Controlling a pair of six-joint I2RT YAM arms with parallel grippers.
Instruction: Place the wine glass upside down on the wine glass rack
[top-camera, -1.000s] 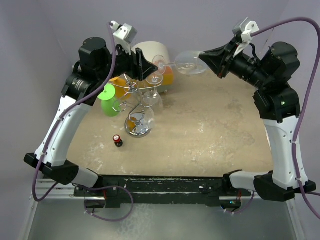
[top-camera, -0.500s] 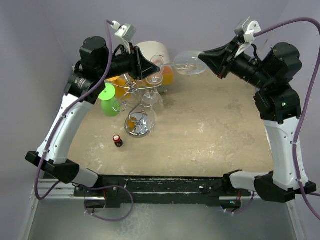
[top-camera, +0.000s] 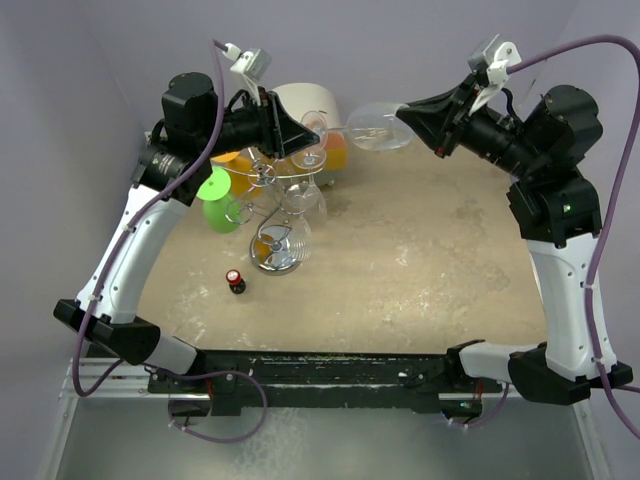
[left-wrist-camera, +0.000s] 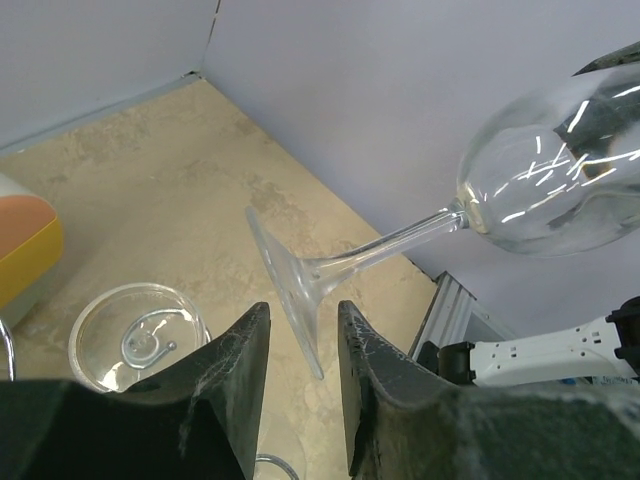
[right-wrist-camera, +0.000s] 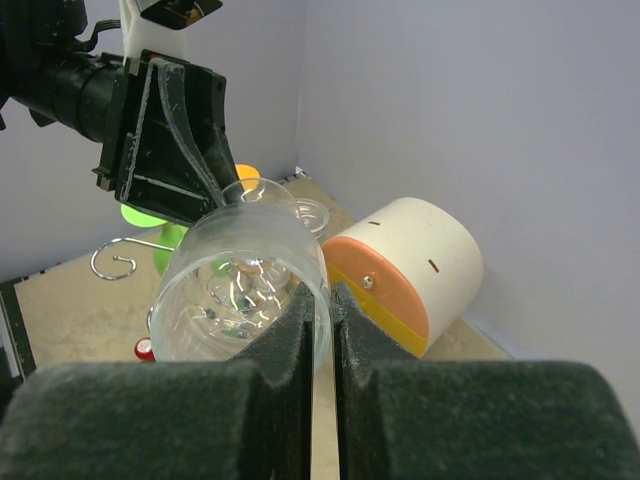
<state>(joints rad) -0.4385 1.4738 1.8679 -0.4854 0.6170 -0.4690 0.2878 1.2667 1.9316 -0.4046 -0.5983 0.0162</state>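
Observation:
A clear wine glass (top-camera: 378, 126) is held sideways in the air above the back of the table. My right gripper (top-camera: 408, 116) is shut on the rim of its bowl (right-wrist-camera: 240, 290), one finger inside and one outside. My left gripper (top-camera: 302, 134) is open, and its jaws stand on either side of the glass's foot (left-wrist-camera: 298, 290) with a gap on each side. The wine glass rack (top-camera: 268, 195), a silver wire stand on a round shiny base (top-camera: 274, 254), stands below the left gripper.
The rack carries a green glass (top-camera: 214, 198), an orange glass (top-camera: 240, 165) and a clear glass (top-camera: 303, 200). A white-and-orange drum (top-camera: 312, 108) lies behind it, also in the right wrist view (right-wrist-camera: 410, 270). A small red-capped bottle (top-camera: 235, 281) stands in front.
My left arm has shifted slightly, its jaws settling around the glass's foot. My right gripper and the glass have barely moved.

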